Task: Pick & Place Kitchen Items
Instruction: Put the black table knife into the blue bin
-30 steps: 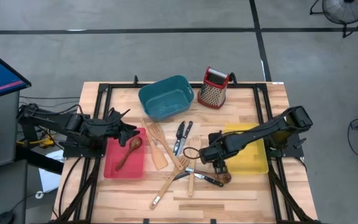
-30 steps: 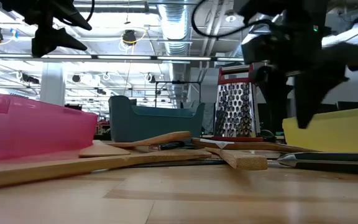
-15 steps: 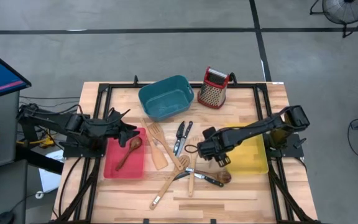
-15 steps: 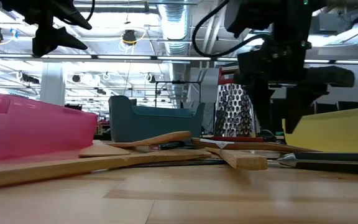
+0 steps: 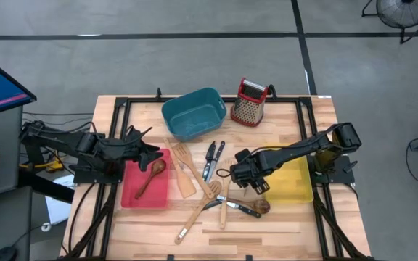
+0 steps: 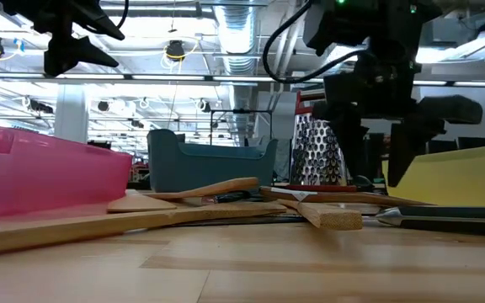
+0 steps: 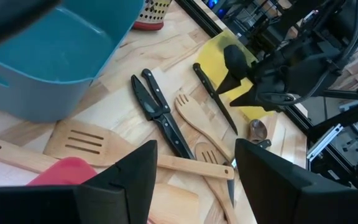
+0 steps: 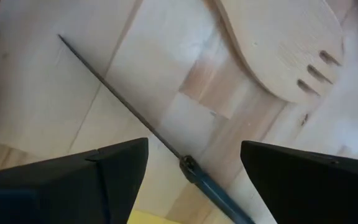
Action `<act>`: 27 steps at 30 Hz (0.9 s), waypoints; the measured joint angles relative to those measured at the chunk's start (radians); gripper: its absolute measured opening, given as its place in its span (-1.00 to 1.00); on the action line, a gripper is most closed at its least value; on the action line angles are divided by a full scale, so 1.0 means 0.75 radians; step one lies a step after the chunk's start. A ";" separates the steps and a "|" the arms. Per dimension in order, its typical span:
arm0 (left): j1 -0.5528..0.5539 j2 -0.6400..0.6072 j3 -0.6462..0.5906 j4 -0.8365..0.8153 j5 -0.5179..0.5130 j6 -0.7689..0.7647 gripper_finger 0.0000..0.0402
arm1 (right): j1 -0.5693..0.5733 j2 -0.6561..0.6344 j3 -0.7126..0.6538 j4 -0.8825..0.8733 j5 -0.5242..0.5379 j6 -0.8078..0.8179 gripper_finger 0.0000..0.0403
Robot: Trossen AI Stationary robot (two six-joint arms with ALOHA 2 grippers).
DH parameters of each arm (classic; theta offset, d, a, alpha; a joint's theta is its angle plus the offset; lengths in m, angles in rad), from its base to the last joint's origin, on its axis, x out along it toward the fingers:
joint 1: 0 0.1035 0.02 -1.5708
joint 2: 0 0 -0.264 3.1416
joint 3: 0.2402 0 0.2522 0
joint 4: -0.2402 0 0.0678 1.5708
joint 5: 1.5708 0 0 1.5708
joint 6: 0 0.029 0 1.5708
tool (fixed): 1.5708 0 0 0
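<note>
The right gripper (image 5: 247, 176) hangs just above the table at the left edge of the yellow bin (image 5: 290, 190), fingers (image 8: 92, 180) spread wide with nothing between them. Directly beneath it lies a black-handled knife (image 8: 142, 124), its thin blade running diagonally across the gap between the fingers and its dark handle starting just below them. Beside the blade rests the pronged head of a pale wooden fork (image 8: 284, 43).

The rest of the utensils lie scattered mid-table: two black-handled knives (image 5: 212, 159) side by side, pointing roughly near-to-far; a slotted wooden spatula (image 5: 182, 168) to their left; a long wooden spoon (image 5: 197, 214) angled toward the near edge; and a dark wooden spoon (image 5: 262, 206) just near of the gripper. Another dark spoon (image 5: 151, 177) lies in the red bin (image 5: 130, 194) on the left.

The left gripper (image 5: 149, 153) waits over the red bin's far edge, fingers open and empty. The teal bin (image 5: 191, 112) and the box grater (image 5: 249, 103) stand at the far side.
</note>
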 joint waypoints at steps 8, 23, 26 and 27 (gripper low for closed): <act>0.000 -0.001 -0.001 0.008 0.001 0.000 -0.01 | 0.008 0.237 0.138 -0.090 0.000 -0.068 0.34; 0.000 0.000 -0.001 0.017 0.002 0.000 -0.01 | -0.052 0.316 0.240 -0.096 -0.116 -0.024 -0.78; -0.001 0.000 -0.001 0.017 0.002 0.000 -0.01 | -0.054 0.301 0.239 -0.070 -0.101 -0.020 -0.95; 0.000 0.000 -0.001 0.017 0.002 0.000 -0.01 | -0.055 0.290 0.239 -0.063 -0.098 -0.020 -0.96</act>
